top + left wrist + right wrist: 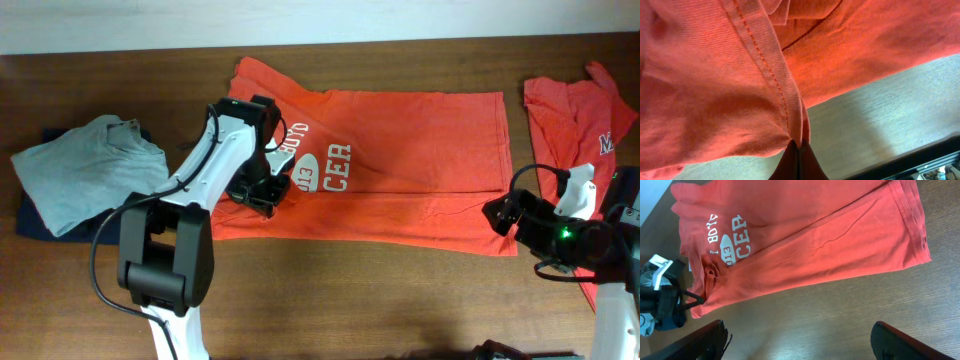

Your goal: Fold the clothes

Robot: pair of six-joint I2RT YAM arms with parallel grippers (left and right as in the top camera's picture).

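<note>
Table (350, 300) of dark wood grain, with a pale wall strip along the far edge.

Orange-red T-shirt (420, 140) lies spread sideways at table centre, with its bottom hem toward the right arm's side and the neck end toward the left arm. A long crease runs lengthwise through it, and the near band lies flat toward the front edge. The same T-shirt (805, 245) fills the upper half of the right wrist view.

Second shirt (565, 105), same orange-red, lies crumpled at the far right. It is partly under the right arm, apart from the first.

Grey garment (90, 170) is heaped at the left on top of a dark garment (28, 222), clear of both red shirts.

Left arm (195, 185) reaches over the neck end of the central T-shirt.

Left gripper (262, 193) is raised above the table beside the print. In its own camera the fingers (790, 167) are pressed together, pinching a stitched fold of the T-shirt (715, 90), and the cloth rises off the table there.

Right gripper (505, 215) hovers at the hem end, near the front corner. Its fingers (905, 342) stand wide apart with only bare table between them. It is not touching the cloth.

White lettering (318, 165) on the chest is partly readable: "BOYD", "13" in an oval, "CER".
</note>
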